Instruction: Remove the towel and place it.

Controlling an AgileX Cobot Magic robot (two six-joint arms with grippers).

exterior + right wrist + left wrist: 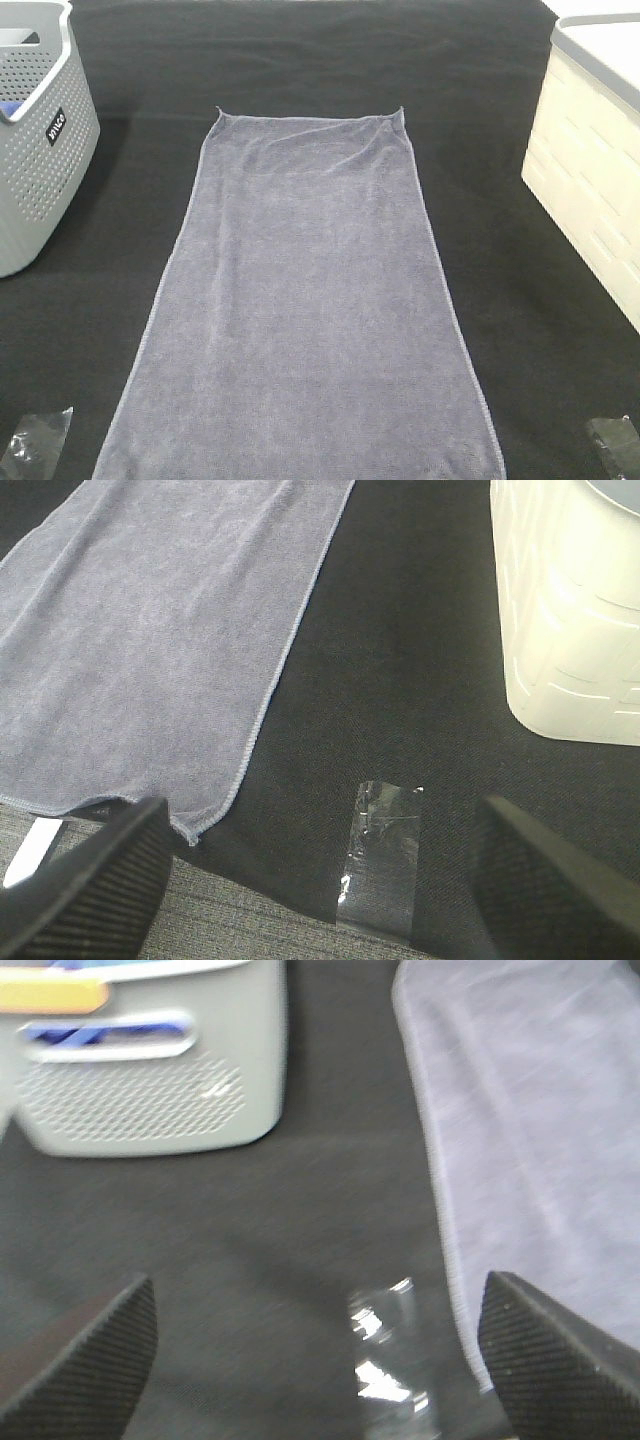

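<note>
Towel point(305, 300): soft, light, limp; best pinched at near corners. Left end effector point(318, 1360), right end effector point(320, 880) beside towel, both gaping, empty.

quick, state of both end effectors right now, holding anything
left end effector: open, holding nothing, over the black table covering beside the towel
right end effector: open, holding nothing, near the towel's corner
</note>
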